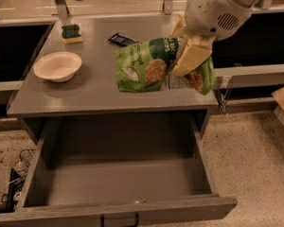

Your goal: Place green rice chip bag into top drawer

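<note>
A grey table (94,98) stands on a speckled floor (255,150). Above the table's right rear part, the gripper (181,56) reaches down from the white arm, its tan fingers (193,56) pinching the right part of the green rice chip bag (144,65). The bag is held above the tabletop, tilted, with its left end spreading toward the middle. A small black wrapper (121,39) lies just behind it. Farther left are a white bowl (57,66) and a green-topped sponge (71,33). Below the tabletop, the top drawer (180,212) is pulled fully out.

Speckled floor (255,150) beneath grey wooden table (99,92)
</note>
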`<state>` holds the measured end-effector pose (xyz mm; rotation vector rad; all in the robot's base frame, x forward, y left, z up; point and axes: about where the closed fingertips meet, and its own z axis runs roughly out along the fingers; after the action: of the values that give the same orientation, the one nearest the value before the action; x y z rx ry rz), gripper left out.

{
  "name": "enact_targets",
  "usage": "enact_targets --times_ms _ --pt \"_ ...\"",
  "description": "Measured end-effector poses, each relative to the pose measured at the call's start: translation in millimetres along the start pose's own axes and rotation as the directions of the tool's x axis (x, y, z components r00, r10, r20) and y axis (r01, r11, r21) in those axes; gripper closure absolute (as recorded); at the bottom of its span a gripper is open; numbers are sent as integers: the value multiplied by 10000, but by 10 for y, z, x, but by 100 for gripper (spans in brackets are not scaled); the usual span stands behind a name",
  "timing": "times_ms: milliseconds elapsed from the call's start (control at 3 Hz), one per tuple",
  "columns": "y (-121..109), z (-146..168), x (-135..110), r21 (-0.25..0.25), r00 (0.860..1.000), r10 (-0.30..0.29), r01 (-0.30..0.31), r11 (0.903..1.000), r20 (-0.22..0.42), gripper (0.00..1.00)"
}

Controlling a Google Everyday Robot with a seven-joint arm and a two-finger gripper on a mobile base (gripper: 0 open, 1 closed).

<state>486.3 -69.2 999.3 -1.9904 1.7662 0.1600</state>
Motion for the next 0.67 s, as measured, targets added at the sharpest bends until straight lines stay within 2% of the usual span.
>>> enact_targets --times_ms 333,667 --pt "224 92 7 50 9996 -273 273 9996 21 100" --pt "314 275 103 -44 9997 -249 249 9997 -37 100"
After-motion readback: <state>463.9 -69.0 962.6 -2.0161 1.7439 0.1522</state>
